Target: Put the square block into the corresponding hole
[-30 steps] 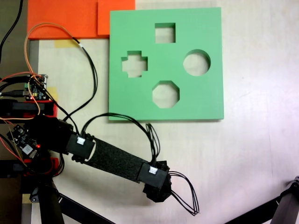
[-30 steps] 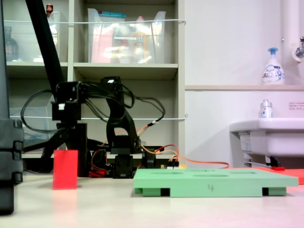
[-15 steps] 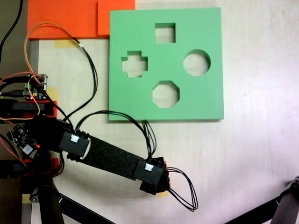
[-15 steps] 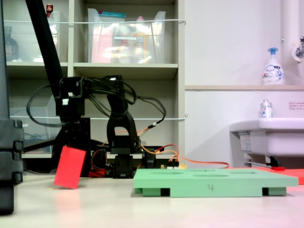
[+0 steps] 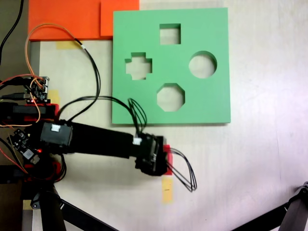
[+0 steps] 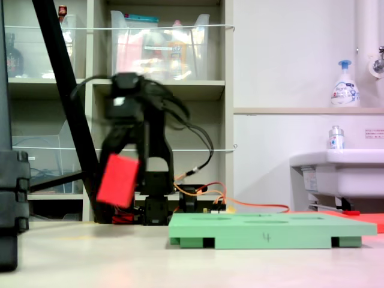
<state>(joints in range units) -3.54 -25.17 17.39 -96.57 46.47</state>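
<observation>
The square block (image 6: 118,180), a red foam cube, hangs tilted and blurred above the table in the second exterior view. From above, only a red sliver of the block (image 5: 167,157) shows under the black gripper (image 5: 158,157), which is shut on it. The gripper sits just below the green board's (image 5: 216,103) near edge, toward its left half in the first exterior view. The square hole (image 5: 170,33) lies at the board's far side, beyond the octagonal cut-out (image 5: 170,96). In the second exterior view the board (image 6: 270,230) lies flat to the right of the lifted block.
A yellow paper tag (image 5: 167,188) lies on the table below the gripper. The cross (image 5: 138,66) and round (image 5: 202,64) cut-outs flank the board's middle. Orange sheets (image 5: 67,19) lie at the top left, with loose cables (image 5: 91,67) and a circuit board (image 5: 38,89) by the arm's base.
The block has left the table and now hangs tilted in the gripper. The arm has swung toward the green board, uncovering the yellow tag.
</observation>
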